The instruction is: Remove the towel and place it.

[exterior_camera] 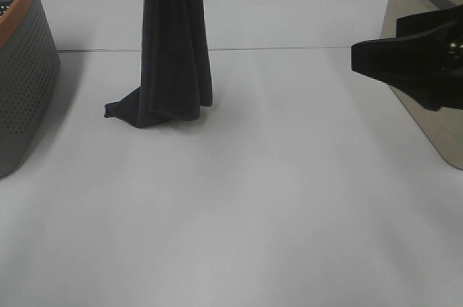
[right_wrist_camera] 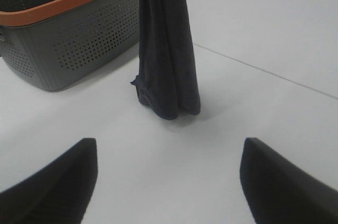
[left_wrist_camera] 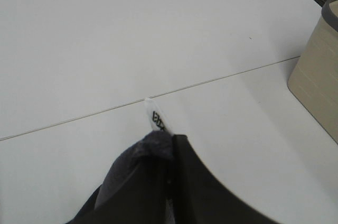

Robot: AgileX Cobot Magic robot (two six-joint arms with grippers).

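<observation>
The left pincer [left_wrist_camera: 165, 147] is clenched on the top of the dark towel [exterior_camera: 176, 46]. The towel hangs upright at eleven o'clock on the white worktop [exterior_camera: 289, 213], its lower end touching the surface near the grey orange-rimmed basket [exterior_camera: 25, 79] at nine. The right pincer [right_wrist_camera: 169, 150] hovers released at three.

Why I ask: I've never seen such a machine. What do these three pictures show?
A robot with two arms, each ending in a pincer. One camera looks from high up at the white table; the other two sit on the wrists. The left pincer is shut on a dark towel, which hangs with its lower end on the table. The right pincer is open and empty. A grey, orange-rimmed basket stands at the left, a beige bin at the right.
</observation>
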